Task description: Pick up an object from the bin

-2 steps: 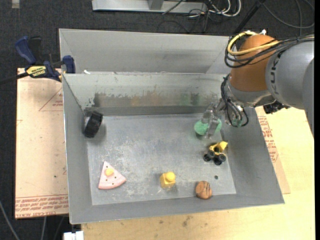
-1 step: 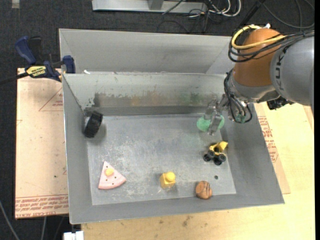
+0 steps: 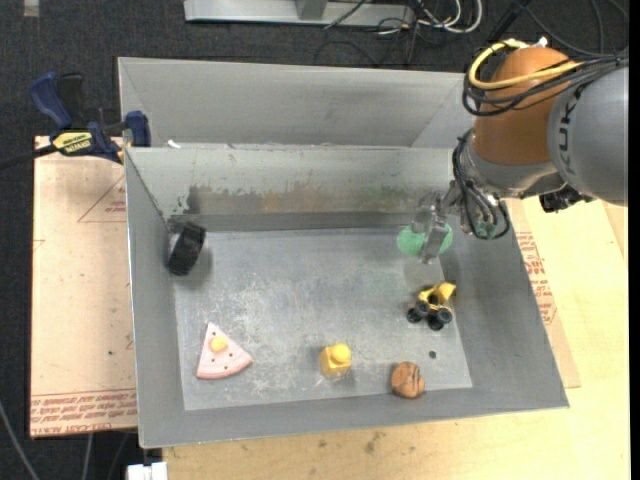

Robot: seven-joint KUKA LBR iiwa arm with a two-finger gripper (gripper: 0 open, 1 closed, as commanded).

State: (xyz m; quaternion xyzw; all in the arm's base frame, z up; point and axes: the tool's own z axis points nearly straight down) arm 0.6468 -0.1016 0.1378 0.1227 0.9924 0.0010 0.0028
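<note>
My gripper hangs at the back right of the bin, close to the far wall. A small soft green thing sits between its fingers, and its green shows on both sides of the grey fingertips. The gripper is shut on it. Just in front of it, on the bin floor, lies a yellow and black toy vehicle.
A brown round thing and a yellow block lie along the front of the bin. A pink wedge with yellow dots is at the front left, and a black ring at the back left. The arm comes in from the right.
</note>
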